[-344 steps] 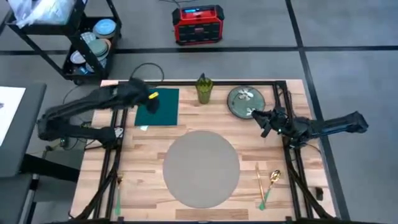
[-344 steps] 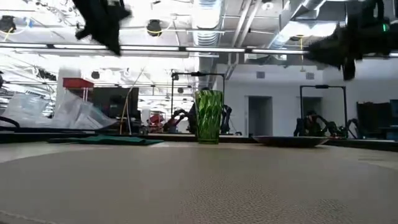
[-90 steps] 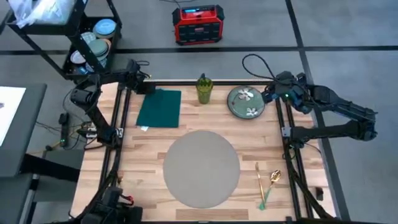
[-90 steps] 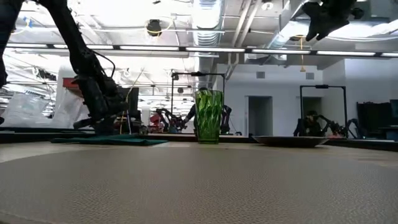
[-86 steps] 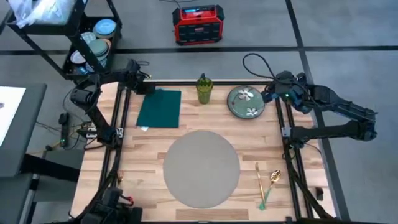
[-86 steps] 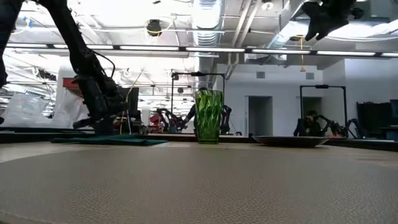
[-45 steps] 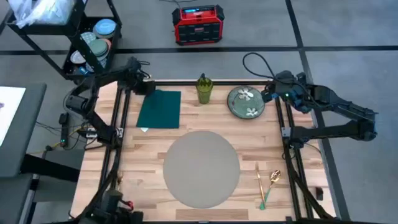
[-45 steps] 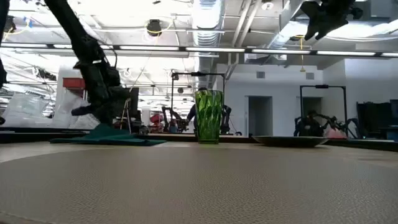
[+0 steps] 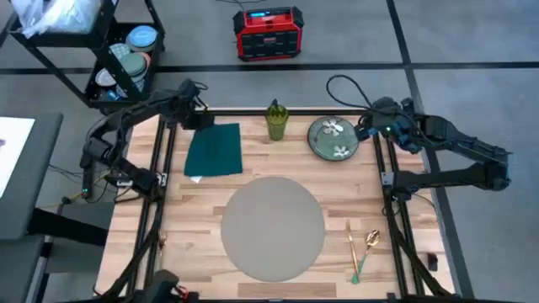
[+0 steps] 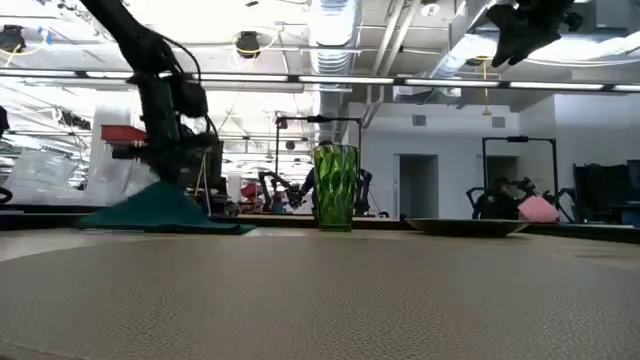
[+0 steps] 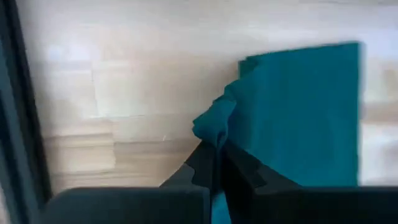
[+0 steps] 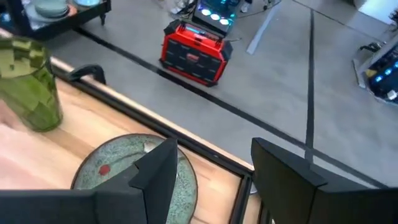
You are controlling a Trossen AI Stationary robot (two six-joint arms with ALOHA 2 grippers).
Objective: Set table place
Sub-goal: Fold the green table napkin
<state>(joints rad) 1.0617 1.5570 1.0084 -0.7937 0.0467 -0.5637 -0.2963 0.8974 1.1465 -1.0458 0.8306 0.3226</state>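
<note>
**Operator:** High view shows my left tool (image 9: 192, 115) at the far left corner of the worktop (image 9: 194, 227), clamped on the far corner of the dark green napkin (image 9: 213, 150). The left wrist view confirms it: the jaws are pinched tight on a bunched fold of cloth, and the low view shows that corner raised into a peak while the rest lies flat.

**Supervisor:** Where is the place?

**Operator:** The round grey placemat (image 9: 272, 226) lies in the middle of the worktop, nearer the front edge, bare. The napkin is just beyond it on the left and not touching it. The green glass (image 9: 275, 121) and the floral plate (image 9: 332, 138) stand along the far edge. The gold spoon (image 9: 370, 241) and a green-handled utensil (image 9: 357, 268) lie beside the placemat on the right.

**Supervisor:** And the right tool?

**Operator:** My right tool (image 12: 214, 163) hangs in the air just beside the plate, jaws spread wide, holding nothing.

**Supervisor:** Procedure for this step?

**Operator:** In my judgement the napkin is being moved to the placemat's left side. I would raise only enough for the cloth to slide, drag it slowly toward the front so it does not fold under, keep it clear of the glass, and release once it lies flat and square beside the placemat.
</note>
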